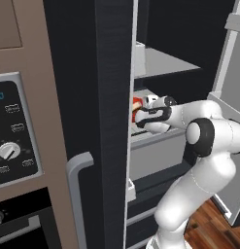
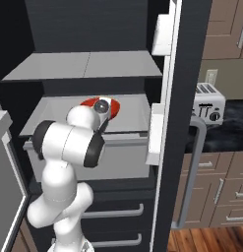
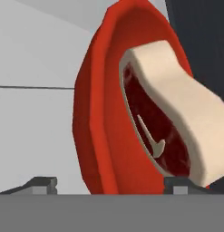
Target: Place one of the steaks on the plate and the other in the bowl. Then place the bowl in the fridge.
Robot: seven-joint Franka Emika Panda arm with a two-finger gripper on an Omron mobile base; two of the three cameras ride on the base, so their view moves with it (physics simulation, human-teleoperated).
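The red-orange bowl rests on the pale lower shelf inside the open fridge. One steak, dark red with a thick cream fat rim, lies in the bowl. My gripper straddles the bowl's near rim, jaws open, each fingertip standing clear of the rim. From the left base view the bowl peeks out past the door edge, just ahead of my hand. In the right base view my wrist covers the middle of the bowl.
Open fridge doors flank the arm, one at the left and one at the right. An upper shelf hangs above the bowl. Fridge drawers lie below. The oven panel and a toaster stand off to the sides.
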